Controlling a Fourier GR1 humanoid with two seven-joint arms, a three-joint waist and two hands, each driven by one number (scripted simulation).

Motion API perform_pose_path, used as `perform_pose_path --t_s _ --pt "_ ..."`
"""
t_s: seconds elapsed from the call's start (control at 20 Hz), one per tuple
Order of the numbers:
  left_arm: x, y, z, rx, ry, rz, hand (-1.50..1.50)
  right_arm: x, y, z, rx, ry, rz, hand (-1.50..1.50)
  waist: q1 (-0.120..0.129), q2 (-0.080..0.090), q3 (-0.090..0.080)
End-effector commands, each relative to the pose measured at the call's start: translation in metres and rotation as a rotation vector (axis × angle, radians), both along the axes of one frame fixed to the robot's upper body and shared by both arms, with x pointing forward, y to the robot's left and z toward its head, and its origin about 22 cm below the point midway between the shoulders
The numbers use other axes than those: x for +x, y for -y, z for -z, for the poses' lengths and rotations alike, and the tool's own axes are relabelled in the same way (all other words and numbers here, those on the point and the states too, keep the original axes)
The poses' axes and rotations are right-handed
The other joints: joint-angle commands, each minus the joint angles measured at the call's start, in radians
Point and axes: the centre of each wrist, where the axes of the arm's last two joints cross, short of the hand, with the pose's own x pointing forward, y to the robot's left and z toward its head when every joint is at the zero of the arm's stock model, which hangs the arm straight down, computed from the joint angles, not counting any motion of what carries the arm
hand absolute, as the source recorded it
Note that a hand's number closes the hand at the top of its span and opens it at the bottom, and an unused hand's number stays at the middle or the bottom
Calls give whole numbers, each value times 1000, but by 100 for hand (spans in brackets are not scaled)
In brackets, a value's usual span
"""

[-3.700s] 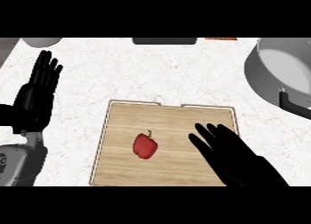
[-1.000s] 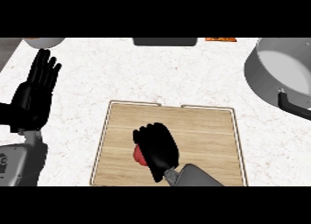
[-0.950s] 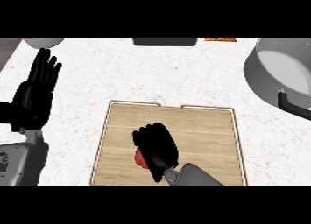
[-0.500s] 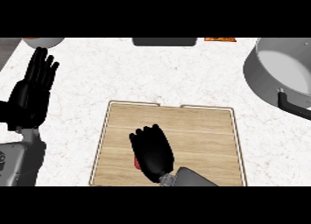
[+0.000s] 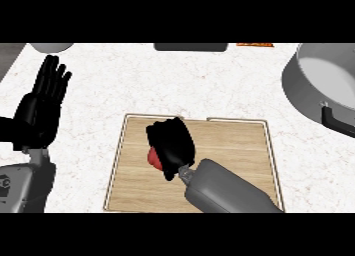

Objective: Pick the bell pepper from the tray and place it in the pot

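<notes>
Right hand [image 5: 171,142] curled over the bell pepper [image 5: 154,159] on the tray [image 5: 239,150]; only a red sliver shows at its 8 o'clock side, so I judge contact likely, not certain. Pepper: light, hollow, waxy-slick; wrap the body. Pot [image 5: 327,85] at 2 o'clock. Left hand [image 5: 40,107] open, resting at 9 o'clock over the tabletop [image 5: 172,80].

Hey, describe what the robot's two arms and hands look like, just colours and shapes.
Both hands are matte black with a thumb and slender fingers: the left hand at the view's left, the right hand over the tray. Each sits on a smooth, rounded grey forearm; the left forearm carries small dark round markings. No cables show.
</notes>
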Motion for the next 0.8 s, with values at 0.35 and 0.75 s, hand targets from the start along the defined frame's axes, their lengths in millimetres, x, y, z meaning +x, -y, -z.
perform_pose_path --t_s 0.35,0.75 --pt "5 -2 -2 -3 -2 -37 0 29 36 -80 184 374 371 150 -41 -2 2" --pt "4 2 2 -3 -12 -34 0 25 119 -125 213 583 599 150 -42 -2 2"
